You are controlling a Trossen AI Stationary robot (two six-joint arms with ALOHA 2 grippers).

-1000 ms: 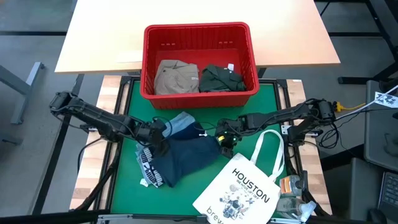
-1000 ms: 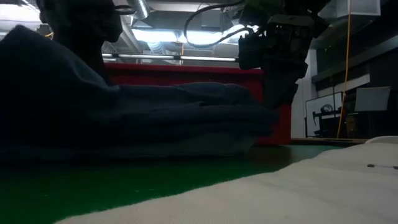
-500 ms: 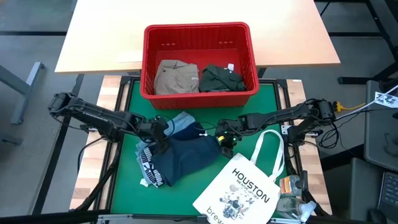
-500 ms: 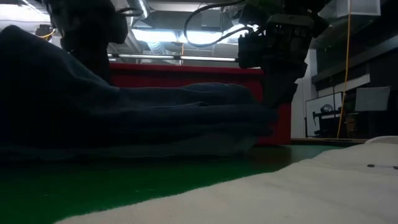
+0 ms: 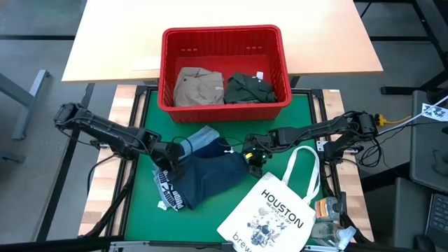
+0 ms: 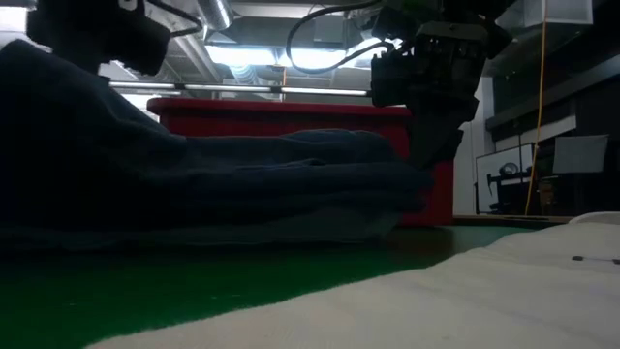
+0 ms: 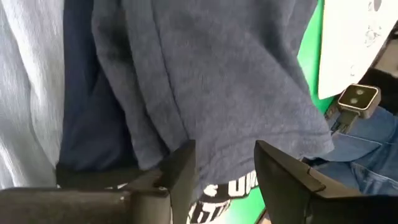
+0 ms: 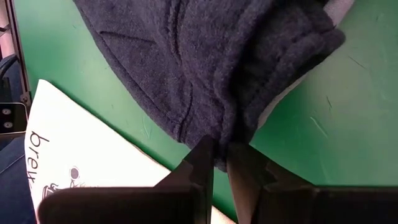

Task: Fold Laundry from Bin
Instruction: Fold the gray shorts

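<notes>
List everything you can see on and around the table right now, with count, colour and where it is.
Bin: one, red, far edge of the green mat.
Khaki garment: one, tan, left half of the bin.
Green garment: one, dark green, right half of the bin.
Navy garment: one, navy, mid mat, between the grippers.
Denim garment: one, light blue, partly under the navy garment's far edge.
Tote bag: one, white, printed HOUSTON, near right corner.
Mat: one, green, under the arms.
Table: one, light wood, behind the mat.
Left gripper: one, dark, open, at the navy garment's left edge.
Right gripper: one, dark, pinching the navy garment's right edge.
</notes>
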